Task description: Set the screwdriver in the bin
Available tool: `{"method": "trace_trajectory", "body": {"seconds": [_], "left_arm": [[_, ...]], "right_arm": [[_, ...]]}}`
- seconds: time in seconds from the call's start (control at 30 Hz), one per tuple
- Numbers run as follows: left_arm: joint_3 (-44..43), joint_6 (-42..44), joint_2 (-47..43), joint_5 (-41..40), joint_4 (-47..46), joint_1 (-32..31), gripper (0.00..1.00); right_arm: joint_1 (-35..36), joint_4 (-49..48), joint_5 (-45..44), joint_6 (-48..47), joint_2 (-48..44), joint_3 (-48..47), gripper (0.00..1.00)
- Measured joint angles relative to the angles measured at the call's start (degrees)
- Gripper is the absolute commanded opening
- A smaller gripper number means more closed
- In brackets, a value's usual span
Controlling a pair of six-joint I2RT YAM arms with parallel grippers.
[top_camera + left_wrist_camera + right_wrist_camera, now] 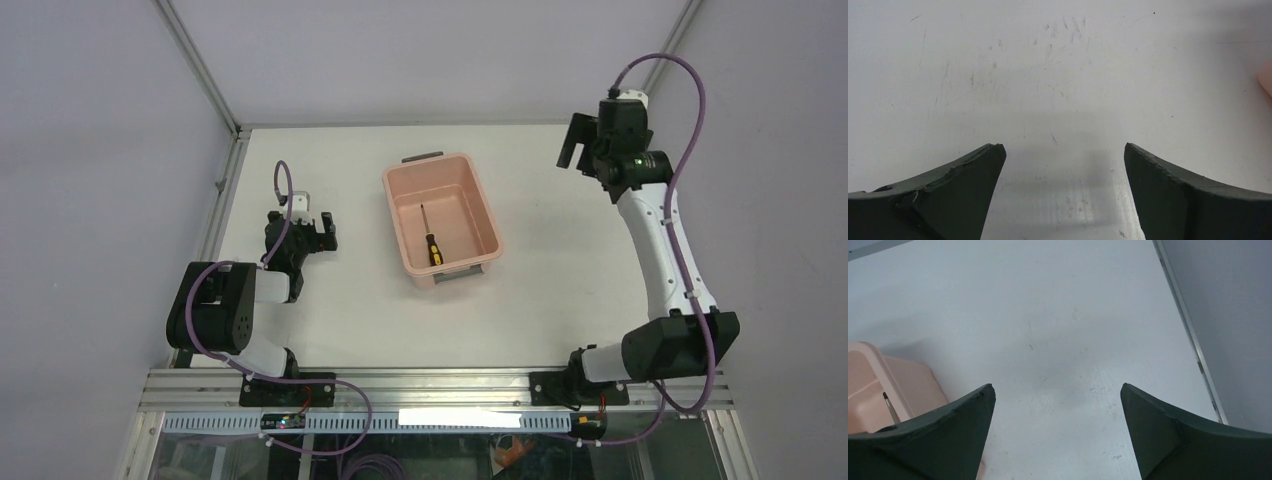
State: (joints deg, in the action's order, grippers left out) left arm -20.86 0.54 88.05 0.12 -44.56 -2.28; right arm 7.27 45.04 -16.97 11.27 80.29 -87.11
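Note:
The salmon-pink bin [402,192] stands at mid-table with a dark grey handle at each short end. The screwdriver [432,243] lies flat on the bin's floor, black-and-yellow handle toward the near end, thin shaft pointing away. My left gripper [321,231] is open and empty, low over the table left of the bin. My right gripper [572,143] is open and empty, raised at the far right, well apart from the bin. In the right wrist view the bin's corner [875,372] and the shaft tip [890,407] show at the left edge.
Metal frame rails run along the table's left edge [222,190] and near edge [440,385]. A wall panel and rail [1188,325] bound the right side. A sliver of the bin [1266,80] shows at the right edge of the left wrist view.

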Motion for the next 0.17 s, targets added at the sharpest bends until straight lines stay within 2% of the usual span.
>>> {"method": "trace_trajectory", "body": {"seconds": [0.17], "left_arm": [[0.0, 0.0, 0.0, 0.0, 0.0, 0.0, 0.99]], "right_arm": [[-1.3, 0.0, -0.1, -2.0, -3.4, 3.0, 0.99]]}}
